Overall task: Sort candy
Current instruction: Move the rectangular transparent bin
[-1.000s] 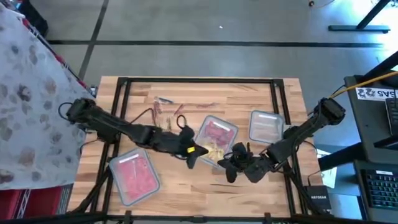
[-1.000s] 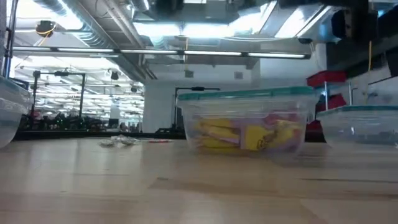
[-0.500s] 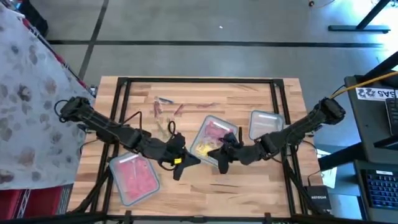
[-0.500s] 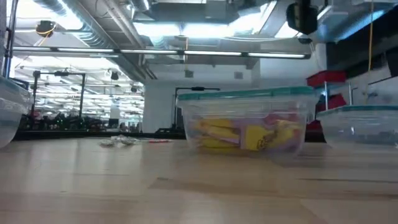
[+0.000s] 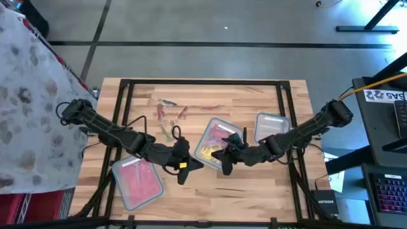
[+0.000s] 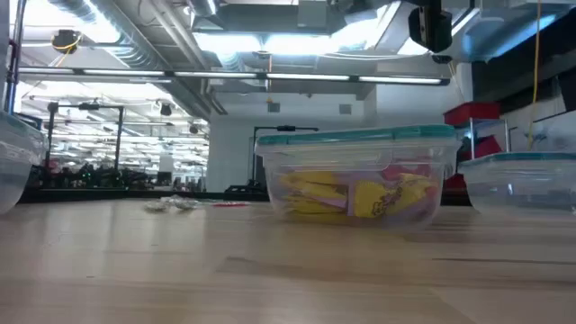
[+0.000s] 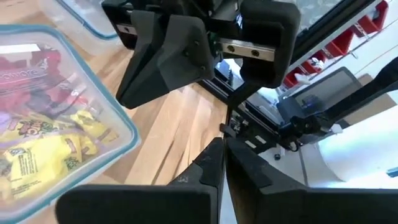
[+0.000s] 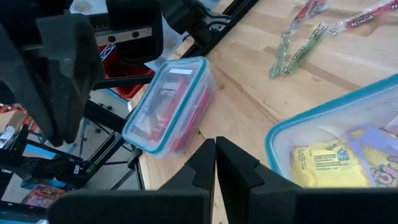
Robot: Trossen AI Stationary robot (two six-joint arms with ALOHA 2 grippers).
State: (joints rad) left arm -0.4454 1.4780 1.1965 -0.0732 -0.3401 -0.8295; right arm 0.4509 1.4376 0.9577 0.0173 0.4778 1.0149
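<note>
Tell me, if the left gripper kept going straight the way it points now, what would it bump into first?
Most likely the right gripper. The left gripper, fingers shut, points across the table toward it, and in the left wrist view the other arm's gripper fills the space just ahead. The middle container lies just beside that line; depth is uncertain.

My high view looks straight down on the whole counter point(image 5: 254, 191). My low view sits at counter height, facing the room. Both wrist views look close past dark fingers, sharing, I think, the middle container point(image 5: 215, 144).
</note>
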